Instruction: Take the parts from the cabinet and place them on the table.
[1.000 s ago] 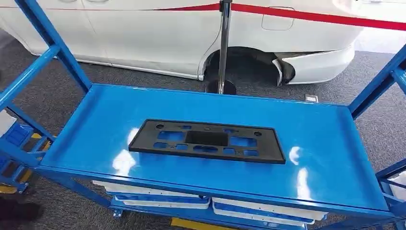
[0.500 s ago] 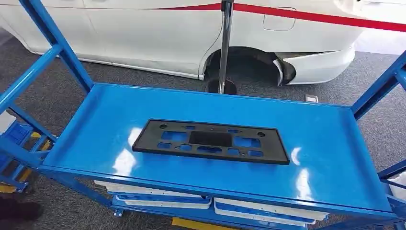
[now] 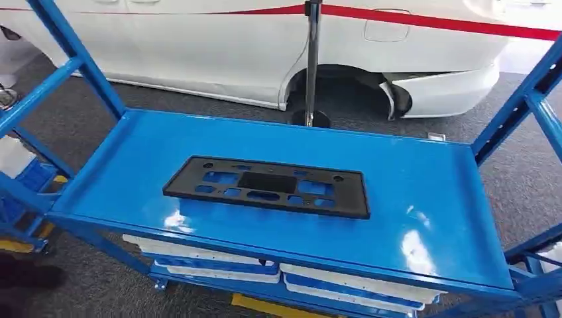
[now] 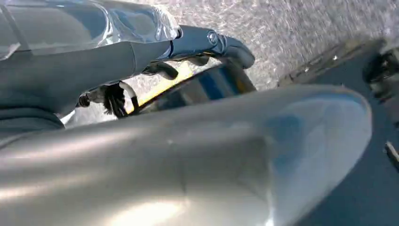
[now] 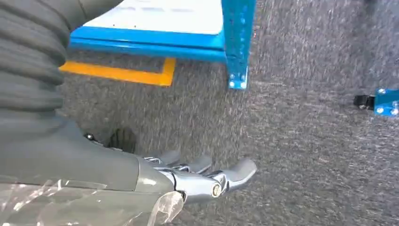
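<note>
- One black perforated plate (image 3: 265,186) lies flat mid-shelf on the blue rack (image 3: 431,218), untouched.
- Your right hand (image 5: 197,176) hangs empty over carpet, fingers loosely extended.
- Your left hand (image 4: 207,42): I cannot tell its state.
- Reaching blind risks clipping the rack's front lip or pushing the plate away.

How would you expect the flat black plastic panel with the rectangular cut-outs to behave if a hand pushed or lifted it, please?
The flat black plastic panel lies flat on the glossy blue metal shelf, so it would probably slide rather than tip or roll. It looks thin with many cut-outs, so likely light. Being long, it may flex if lifted by one end.
</note>
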Controlling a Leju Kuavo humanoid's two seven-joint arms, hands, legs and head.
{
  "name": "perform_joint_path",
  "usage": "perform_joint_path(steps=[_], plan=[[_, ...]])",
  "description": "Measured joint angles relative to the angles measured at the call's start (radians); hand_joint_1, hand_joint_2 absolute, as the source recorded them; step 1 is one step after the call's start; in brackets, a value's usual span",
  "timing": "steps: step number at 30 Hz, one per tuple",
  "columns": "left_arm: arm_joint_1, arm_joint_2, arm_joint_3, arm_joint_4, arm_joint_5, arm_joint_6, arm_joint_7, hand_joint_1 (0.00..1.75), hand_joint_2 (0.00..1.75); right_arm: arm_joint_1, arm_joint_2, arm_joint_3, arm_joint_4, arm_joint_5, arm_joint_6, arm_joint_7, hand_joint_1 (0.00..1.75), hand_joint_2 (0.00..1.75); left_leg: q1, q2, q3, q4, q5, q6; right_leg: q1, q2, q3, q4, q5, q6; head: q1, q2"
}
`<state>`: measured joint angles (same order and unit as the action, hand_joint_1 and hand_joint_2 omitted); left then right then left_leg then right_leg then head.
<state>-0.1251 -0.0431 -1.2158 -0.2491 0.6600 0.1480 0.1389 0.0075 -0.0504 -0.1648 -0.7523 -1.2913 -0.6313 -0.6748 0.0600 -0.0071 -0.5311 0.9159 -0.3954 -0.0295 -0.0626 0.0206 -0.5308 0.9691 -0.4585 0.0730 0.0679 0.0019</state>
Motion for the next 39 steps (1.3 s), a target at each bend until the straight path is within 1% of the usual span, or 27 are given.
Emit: perform_joint_path(steps=[1, 2, 3, 4, 5, 6, 7, 8, 9, 10, 11, 12, 13, 14, 15, 16, 17, 18, 19, 20, 21, 22, 24, 28, 33, 36, 39], plan=[[0.002, 0.0, -0.001, 0.0, 0.0, -0.002, -0.001, 0.0, 0.0, -0.001, 0.0, -0.001, -0.003, 0.0, -0.002, -0.002, 0.0, 1.75, 0.008, 0.001, -0.007, 0.004, 0.002, -0.008, 0.001, -0.003, -0.01, -0.009, 0.013, -0.019, 0.008, 0.0], [0.002, 0.001, -0.001, 0.0, 0.0, -0.003, -0.002, 0.0, 0.0, -0.001, 0.003, 0.0, -0.006, 0.002, -0.005, -0.004, 0.0, 1.75, 0.006, 0.005, -0.022, 0.032, -0.036, -0.003, 0.004, -0.004, -0.016, -0.013, 0.023, -0.028, 0.006, 0.0], [0.003, 0.001, -0.001, 0.0, 0.0, -0.003, -0.005, 0.0, 0.0, 0.0, 0.003, -0.001, -0.008, 0.002, -0.007, -0.005, 0.0, 1.75, 0.0, 0.004, -0.045, 0.097, -0.091, 0.004, 0.006, -0.005, -0.023, -0.014, 0.029, -0.034, 0.001, 0.0], [0.002, 0.001, -0.001, 0.0, 0.0, -0.003, -0.007, 0.0, 0.0, 0.001, 0.003, -0.001, -0.008, 0.002, -0.008, -0.005, 0.0, 1.75, -0.008, 0.004, -0.077, 0.189, -0.147, 0.007, 0.01, -0.008, -0.03, -0.014, 0.034, -0.039, 0.0, 0.0], [0.002, 0.001, -0.001, 0.0, 0.0, -0.003, -0.011, 0.0, 0.0, 0.002, 0.003, -0.002, -0.008, 0.002, -0.008, -0.006, 0.0, 1.75, -0.013, 0.004, -0.109, 0.284, -0.194, 0.012, 0.017, -0.012, -0.037, -0.014, 0.039, -0.043, 0.0, 0.0], [0.002, 0.001, -0.001, 0.0, 0.0, -0.003, -0.013, 0.0, 0.0, 0.002, 0.003, -0.002, -0.008, 0.001, -0.008, -0.006, 0.0, 1.75, -0.017, 0.004, -0.125, 0.34, -0.214, 0.017, 0.023, -0.012, -0.043, -0.013, 0.042, -0.046, 0.001, 0.0], [0.002, 0.001, -0.001, 0.0, 0.0, -0.004, -0.015, 0.0, 0.0, 0.002, 0.003, -0.003, -0.008, -0.001, -0.01, -0.007, 0.0, 1.75, -0.023, 0.004, -0.12, 0.351, -0.209, 0.024, 0.03, -0.014, -0.05, -0.014, 0.047, -0.048, 0.002, 0.0], [0.002, 0.001, -0.002, 0.0, 0.0, -0.004, -0.017, 0.0, 0.0, 0.002, 0.004, -0.005, -0.008, -0.001, -0.01, -0.01, 0.0, 1.75, -0.029, 0.004, -0.091, 0.312, -0.188, 0.035, 0.035, -0.014, -0.055, -0.013, 0.051, -0.049, 0.0, 0.0], [0.002, 0.001, -0.002, 0.0, -0.002, -0.004, -0.018, 0.0, 0.0, 0.003, 0.004, -0.006, -0.008, 0.0, -0.01, -0.013, 0.0, 1.75, -0.036, 0.004, -0.043, 0.235, -0.156, 0.048, 0.039, -0.014, -0.059, -0.013, 0.055, -0.049, 0.0, 0.0], [0.002, 0.001, -0.002, 0.0, -0.002, -0.004, -0.018, 0.0, 0.0, 0.003, 0.005, -0.006, -0.009, 0.002, -0.009, -0.015, 0.0, 1.75, -0.045, 0.004, 0.026, 0.124, -0.121, 0.063, 0.042, -0.014, -0.061, -0.013, 0.059, -0.049, 0.0, 0.0], [-0.001, 0.002, -0.002, 0.0, -0.002, -0.004, -0.021, 0.0, 0.0, 0.003, 0.006, -0.006, -0.012, 0.003, -0.003, -0.016, 0.0, 1.75, -0.054, 0.004, 0.086, 0.031, -0.106, 0.077, 0.042, -0.014, -0.061, -0.013, 0.063, -0.047, 0.0, 0.0], [-0.004, 0.002, -0.002, 0.0, -0.002, -0.004, -0.023, 0.0, 0.0, 0.003, 0.009, -0.007, -0.014, 0.003, 0.002, -0.018, 0.0, 1.75, -0.064, 0.006, 0.101, 0.005, -0.106, 0.076, 0.048, -0.014, -0.062, -0.013, 0.066, -0.042, 0.0, 0.0], [-0.005, 0.002, -0.002, 0.0, -0.002, -0.004, -0.025, 0.0, 0.0, 0.003, 0.009, -0.008, -0.015, 0.004, 0.009, -0.02, 0.0, 1.75, -0.065, 0.005, 0.094, 0.012, -0.094, 0.074, 0.046, -0.015, -0.06, -0.014, 0.071, -0.036, -0.001, 0.0], [-0.005, 0.002, -0.002, 0.0, -0.001, -0.004, -0.025, 0.0, 0.0, 0.002, 0.009, -0.008, -0.016, 0.005, 0.019, -0.021, 0.0, 1.75, -0.069, 0.005, 0.088, 0.006, -0.1, 0.075, 0.044, -0.015, -0.061, -0.013, 0.074, -0.031, -0.002, 0.0], [-0.005, 0.002, -0.002, 0.0, -0.001, -0.004, -0.025, 0.0, 0.0, 0.004, 0.01, -0.008, -0.025, 0.006, 0.031, -0.021, 0.0, 1.75, -0.07, 0.005, 0.085, 0.005, -0.097, 0.078, 0.043, -0.016, -0.059, -0.021, 0.082, -0.023, -0.001, 0.0], [-0.004, 0.002, -0.002, 0.0, 0.002, -0.004, -0.025, 0.0, 0.0, 0.005, 0.013, -0.008, -0.037, 0.01, 0.045, -0.021, 0.0, 1.75, -0.062, 0.003, 0.085, -0.007, -0.092, 0.071, 0.05, -0.016, -0.061, -0.019, 0.073, -0.022, -0.002, 0.0], [-0.004, 0.002, -0.002, 0.0, 0.003, -0.004, -0.025, 0.0, 0.0, 0.008, 0.015, -0.008, -0.05, 0.014, 0.055, -0.021, 0.0, 1.75, -0.062, 0.002, 0.083, -0.005, -0.091, 0.04, 0.048, -0.015, -0.062, -0.021, 0.047, -0.056, -0.002, 0.0], [-0.003, 0.002, -0.002, 0.0, 0.003, -0.003, -0.025, 0.0, 0.0, 0.011, 0.016, -0.008, -0.063, 0.015, 0.063, -0.021, 0.0, 1.75, -0.063, 0.003, 0.082, -0.006, -0.085, 0.059, 0.05, -0.014, -0.062, -0.022, 0.043, -0.064, -0.002, 0.0], [-0.002, 0.002, -0.002, 0.0, 0.003, -0.003, -0.025, 0.0, 0.0, 0.012, 0.017, -0.008, -0.073, 0.015, 0.066, -0.021, 0.0, 1.75, -0.064, 0.003, 0.08, -0.005, -0.084, 0.063, 0.05, -0.014, -0.062, -0.022, 0.044, -0.065, -0.001, 0.0], [-0.001, 0.001, -0.002, 0.0, 0.005, -0.003, -0.025, 0.0, 0.0, 0.014, 0.018, -0.008, -0.085, 0.018, 0.074, -0.021, 0.0, 1.75, -0.064, 0.003, 0.08, -0.005, -0.082, 0.066, 0.05, -0.014, -0.06, -0.027, 0.054, -0.071, 0.0, 0.0], [0.001, 0.0, -0.002, 0.0, 0.006, -0.003, -0.025, 0.0, 0.0, 0.019, 0.019, -0.007, -0.106, 0.028, 0.085, -0.021, 0.0, 1.75, -0.066, 0.003, 0.079, -0.004, -0.08, 0.068, 0.05, -0.014, -0.06, -0.033, 0.093, -0.082, 0.0, 0.0], [0.003, 0.0, -0.002, 0.0, 0.008, -0.003, -0.025, 0.0, 0.0, 0.026, 0.023, -0.007, -0.13, 0.045, 0.091, -0.023, 0.0, 1.75, -0.067, 0.003, 0.078, -0.004, -0.08, 0.069, 0.05, -0.014, -0.06, -0.035, 0.099, -0.076, 0.0, 0.0], [0.004, 0.0, -0.002, 0.0, 0.017, -0.001, -0.027, 0.0, 0.0, 0.038, 0.036, -0.007, -0.186, 0.106, 0.08, -0.024, 0.0, 1.75, -0.068, 0.003, 0.077, -0.003, -0.079, 0.07, 0.048, -0.014, -0.057, -0.042, 0.102, -0.049, 0.0, 0.0], [0.004, 0.0, -0.002, 0.0, 0.02, 0.0, -0.029, 0.0, 0.0, 0.072, 0.07, -0.011, -0.321, 0.219, 0.036, -0.027, 0.0, 1.75, -0.068, 0.003, 0.077, -0.002, -0.081, 0.072, 0.047, -0.015, -0.057, -0.043, 0.099, -0.04, -0.001, 0.0], [0.003, 0.0, -0.002, 0.0, 0.02, 0.0, -0.03, 0.0, 0.0, 0.112, 0.103, -0.014, -0.491, 0.243, 0.025, -0.027, 0.0, 1.75, -0.066, 0.003, 0.077, -0.003, -0.084, 0.073, 0.049, -0.015, -0.059, -0.043, 0.095, -0.031, -0.001, 0.0], [0.003, 0.0, -0.002, 0.0, 0.02, 0.0, -0.031, 0.0, 0.0, 0.132, 0.119, -0.014, -0.583, 0.258, 0.031, -0.027, 0.0, 1.75, -0.065, 0.003, 0.076, -0.004, -0.084, 0.073, 0.05, -0.015, -0.061, -0.041, 0.094, -0.031, -0.001, 0.0], [0.004, 0.0, -0.002, 0.0, 0.02, 0.0, -0.031, 0.0, 0.0, 0.15, 0.138, -0.022, -0.683, 0.319, 0.022, -0.028, 0.0, 1.75, -0.063, 0.003, 0.076, -0.005, -0.085, 0.071, 0.052, -0.014, -0.062, -0.041, 0.094, -0.032, -0.001, 0.0]])
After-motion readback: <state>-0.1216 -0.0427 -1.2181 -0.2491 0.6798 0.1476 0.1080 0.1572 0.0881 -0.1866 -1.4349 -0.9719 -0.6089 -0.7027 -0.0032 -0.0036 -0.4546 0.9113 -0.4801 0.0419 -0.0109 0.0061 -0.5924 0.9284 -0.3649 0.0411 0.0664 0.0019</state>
